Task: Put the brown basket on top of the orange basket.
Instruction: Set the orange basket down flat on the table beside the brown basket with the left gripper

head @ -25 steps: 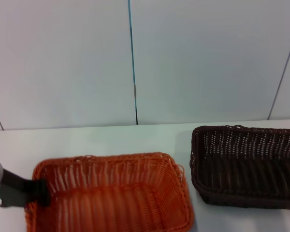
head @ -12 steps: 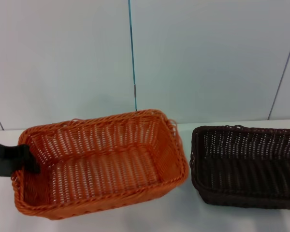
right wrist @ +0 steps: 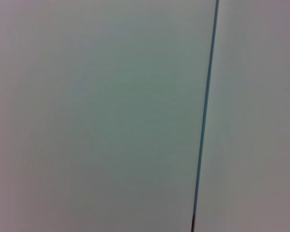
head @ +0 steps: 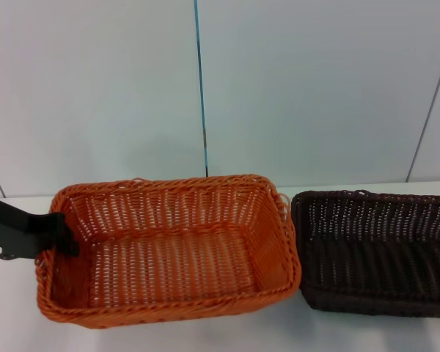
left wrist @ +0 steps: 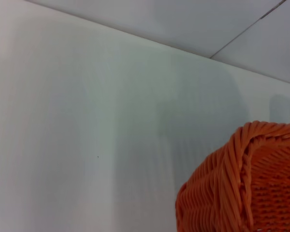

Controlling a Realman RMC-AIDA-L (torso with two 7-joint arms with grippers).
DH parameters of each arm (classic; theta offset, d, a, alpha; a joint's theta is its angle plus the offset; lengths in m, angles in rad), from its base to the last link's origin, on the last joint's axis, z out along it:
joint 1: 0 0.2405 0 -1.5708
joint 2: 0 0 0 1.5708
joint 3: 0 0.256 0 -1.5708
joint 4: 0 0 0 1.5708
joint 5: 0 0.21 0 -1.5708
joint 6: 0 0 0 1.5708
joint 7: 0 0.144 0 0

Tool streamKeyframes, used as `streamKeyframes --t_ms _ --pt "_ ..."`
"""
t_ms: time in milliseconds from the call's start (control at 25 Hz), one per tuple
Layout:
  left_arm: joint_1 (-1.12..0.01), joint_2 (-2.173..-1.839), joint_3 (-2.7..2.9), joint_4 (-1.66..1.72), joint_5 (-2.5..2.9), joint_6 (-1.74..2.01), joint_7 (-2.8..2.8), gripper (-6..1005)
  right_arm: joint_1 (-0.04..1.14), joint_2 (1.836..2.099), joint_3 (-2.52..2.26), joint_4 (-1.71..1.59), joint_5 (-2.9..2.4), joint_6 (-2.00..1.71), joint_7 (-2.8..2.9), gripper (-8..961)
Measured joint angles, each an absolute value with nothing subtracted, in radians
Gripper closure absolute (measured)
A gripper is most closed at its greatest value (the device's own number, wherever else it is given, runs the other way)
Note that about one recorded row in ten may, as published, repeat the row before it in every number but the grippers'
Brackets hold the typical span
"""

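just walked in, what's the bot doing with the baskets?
The left tool is clamped on the left end of the orange basket and holds it beside the brown basket, their near edges close or touching. The brown basket sits on the white table, ungripped. So it is the orange one being handled, not the brown one, and nothing is stacked yet. The right tool is out of view.

head: down, forward | wrists: close | shared: orange basket (head: 169, 249)
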State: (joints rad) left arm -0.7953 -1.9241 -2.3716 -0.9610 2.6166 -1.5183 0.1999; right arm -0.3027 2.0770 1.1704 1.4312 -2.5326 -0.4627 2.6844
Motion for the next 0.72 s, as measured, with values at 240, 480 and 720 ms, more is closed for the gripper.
streamKeyframes --t_ms 240,480,720 --pt "-0.810 -1.934 -2.362 -0.898 2.614 -1.468 0.216 878 -0.312 2.075 1.170 1.444 -2.533 -0.463 2.684 25" --pt "-0.833 -1.940 -2.359 -0.831 2.614 -1.401 0.235 878 -0.324 2.075 1.170 1.464 -2.536 -0.463 2.684 25" --pt "-0.871 -1.928 -2.360 -0.741 2.615 -1.322 0.267 878 -0.332 2.076 1.164 1.474 -2.560 -0.461 2.684 25"
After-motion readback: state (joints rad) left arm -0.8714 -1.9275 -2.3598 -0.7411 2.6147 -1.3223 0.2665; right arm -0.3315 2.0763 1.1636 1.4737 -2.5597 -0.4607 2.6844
